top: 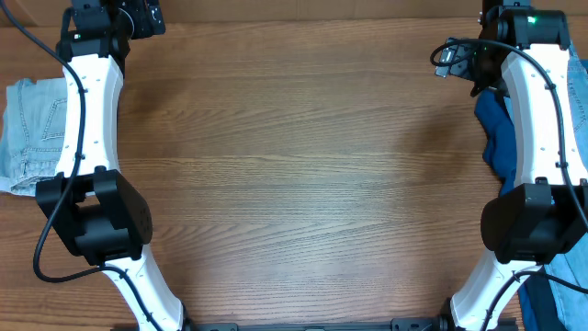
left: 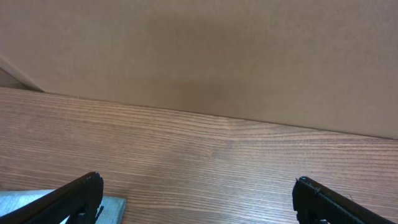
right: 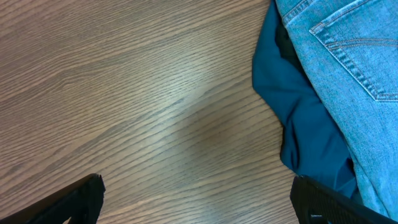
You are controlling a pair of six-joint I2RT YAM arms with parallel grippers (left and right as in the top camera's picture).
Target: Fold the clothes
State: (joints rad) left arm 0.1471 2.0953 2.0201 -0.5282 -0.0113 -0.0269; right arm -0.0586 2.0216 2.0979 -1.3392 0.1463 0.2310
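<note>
- Denim, pale and faded, makes up the shorts (top: 28, 129), which lie flat at the left edge of the wooden table (top: 303, 184), beside the left arm (top: 92, 101), which covers their inner edge.
- Seen from overhead, their long axis runs from the far side of the table toward the near side. A stitched pocket faces up, and a whitish edge shows at the near end. Which end is the waist cannot be told.
- One corner of the shorts (left: 115, 203) shows in the left wrist view, just behind the left-hand finger (left: 74, 199).
- The left gripper (left: 198, 202) has its fingers spread wide over bare wood and grasps nothing. A plain brown wall (left: 199, 50) rises behind the table.
- The dark blue cloth (top: 496, 138) lies crumpled on the right side, partly under the right arm (top: 537, 119), with its length also running far to near.
- In the right wrist view the dark blue cloth (right: 298, 124) is wrinkled and tucked under the brighter denim garment (right: 348, 81). The two touch, and the denim lies on top, showing a seamed pocket.
- That denim garment (top: 577, 101) runs off the right edge of the overhead picture.
- The right gripper (right: 198, 202) is likewise spread apart and empty, above bare wood just beside the cloth.
</note>
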